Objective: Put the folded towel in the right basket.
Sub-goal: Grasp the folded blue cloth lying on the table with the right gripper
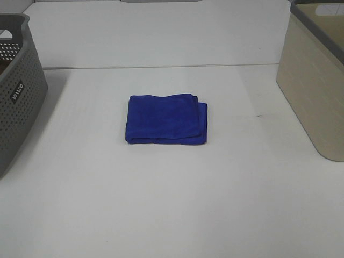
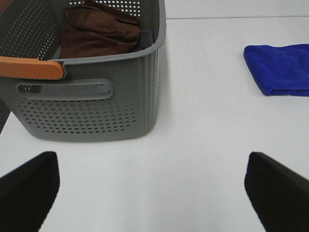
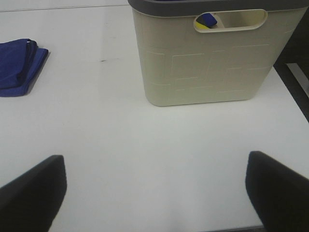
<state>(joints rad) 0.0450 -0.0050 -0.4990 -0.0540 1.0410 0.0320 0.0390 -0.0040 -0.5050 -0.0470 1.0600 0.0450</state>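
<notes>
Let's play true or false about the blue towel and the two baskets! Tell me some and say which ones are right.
1. The blue towel lies folded on the table, between the two baskets. True.
2. The grey basket stands on the right. False: it stands on the left, and the beige basket is on the right.
3. The grey basket holds a brown cloth. True.
4. A gripper is holding the blue towel. False: the left gripper and the right gripper are both open and hold nothing.
</notes>
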